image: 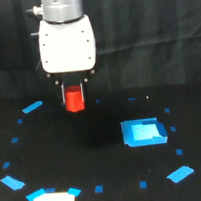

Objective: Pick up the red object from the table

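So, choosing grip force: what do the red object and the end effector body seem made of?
The red object looks like smooth, matte plastic: uniform colour, crisp facets. The end effector body looks like glossy white moulded plastic, though the blur leaves both open.

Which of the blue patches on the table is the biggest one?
The blue square piece at the exterior view's right; it is far larger than the thin tape marks around it.

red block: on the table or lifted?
Looks lifted. The red block sits between the gripper's fingers, apparently above the table.
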